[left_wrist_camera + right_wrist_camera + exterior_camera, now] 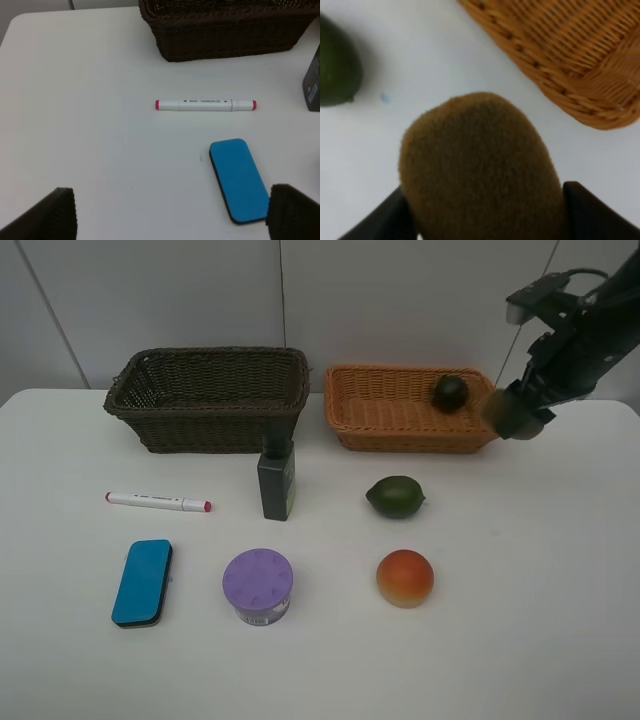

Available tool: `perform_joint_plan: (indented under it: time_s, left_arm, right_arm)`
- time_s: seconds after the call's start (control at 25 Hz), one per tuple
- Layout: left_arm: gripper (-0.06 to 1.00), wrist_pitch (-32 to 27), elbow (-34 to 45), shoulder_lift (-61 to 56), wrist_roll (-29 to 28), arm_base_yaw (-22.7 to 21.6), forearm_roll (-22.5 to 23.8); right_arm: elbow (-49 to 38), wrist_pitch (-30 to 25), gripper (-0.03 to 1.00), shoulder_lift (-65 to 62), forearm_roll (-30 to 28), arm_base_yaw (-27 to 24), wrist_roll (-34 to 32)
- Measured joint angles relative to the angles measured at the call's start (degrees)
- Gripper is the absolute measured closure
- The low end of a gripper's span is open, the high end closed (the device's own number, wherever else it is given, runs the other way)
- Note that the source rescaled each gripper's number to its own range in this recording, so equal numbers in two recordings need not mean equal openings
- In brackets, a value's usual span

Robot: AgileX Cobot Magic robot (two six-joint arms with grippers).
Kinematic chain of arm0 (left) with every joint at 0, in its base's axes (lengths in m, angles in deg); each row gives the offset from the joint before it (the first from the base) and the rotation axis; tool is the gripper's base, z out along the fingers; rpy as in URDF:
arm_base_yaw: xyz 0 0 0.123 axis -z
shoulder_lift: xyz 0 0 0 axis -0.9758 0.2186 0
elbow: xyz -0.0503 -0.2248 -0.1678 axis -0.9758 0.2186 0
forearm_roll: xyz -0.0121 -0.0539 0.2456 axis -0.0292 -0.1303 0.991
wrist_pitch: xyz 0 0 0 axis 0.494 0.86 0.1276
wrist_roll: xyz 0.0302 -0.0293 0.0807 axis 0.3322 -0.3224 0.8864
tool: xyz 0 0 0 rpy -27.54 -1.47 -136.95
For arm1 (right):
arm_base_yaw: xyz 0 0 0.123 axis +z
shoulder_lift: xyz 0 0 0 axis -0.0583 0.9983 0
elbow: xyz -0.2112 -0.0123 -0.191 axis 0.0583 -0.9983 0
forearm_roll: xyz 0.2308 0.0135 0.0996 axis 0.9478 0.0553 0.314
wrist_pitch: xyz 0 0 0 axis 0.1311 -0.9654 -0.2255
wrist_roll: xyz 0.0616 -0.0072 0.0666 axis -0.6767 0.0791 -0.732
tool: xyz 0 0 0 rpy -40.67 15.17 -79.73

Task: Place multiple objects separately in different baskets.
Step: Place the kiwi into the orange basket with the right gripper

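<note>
My right gripper [517, 415] is shut on the brown kiwi [480, 170] and holds it in the air just off the right end of the light orange basket [385, 420]. The dark mangosteen [450, 392] lies in that basket. The dark brown basket [205, 405] stands at the back left. On the table lie the green lime [395, 496], orange-red peach [405, 578], purple-lidded jar [257, 585], dark green bottle [276, 480], marker [158, 502] and blue eraser [142, 582]. My left gripper [170, 215] is open above the table near the eraser [239, 179] and marker [205, 104].
The white table [520, 640] runs to a grey wall behind the baskets. The lime [337, 62] and the orange basket's rim [560, 85] show beyond the kiwi in the right wrist view.
</note>
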Motion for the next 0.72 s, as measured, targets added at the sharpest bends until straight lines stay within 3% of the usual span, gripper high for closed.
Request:
perform_joint_plan:
  time_s: [0.16, 0.32, 0.52, 0.72]
  left_arm:
    - [-0.06, 0.0, 0.0, 0.0, 0.0, 0.0, 0.0]
    - [-0.06, 0.0, 0.0, 0.0, 0.0, 0.0, 0.0]
    - [-0.06, 0.0, 0.0, 0.0, 0.0, 0.0, 0.0]
    - [-0.06, 0.0, 0.0, 0.0, 0.0, 0.0, 0.0]
  right_arm:
    - [2.66, 0.24, 0.93, -0.05, -0.98, 0.0, -17.37]
    - [5.48, 1.7, 0.93, 0.22, -0.69, 0.0, -27.31]
    - [10.87, 3.73, 0.93, 5.61, 0.22, 0.0, -31.28]
    - [18.07, 3.68, 0.93, 14.86, 0.55, 0.0, -31.28]
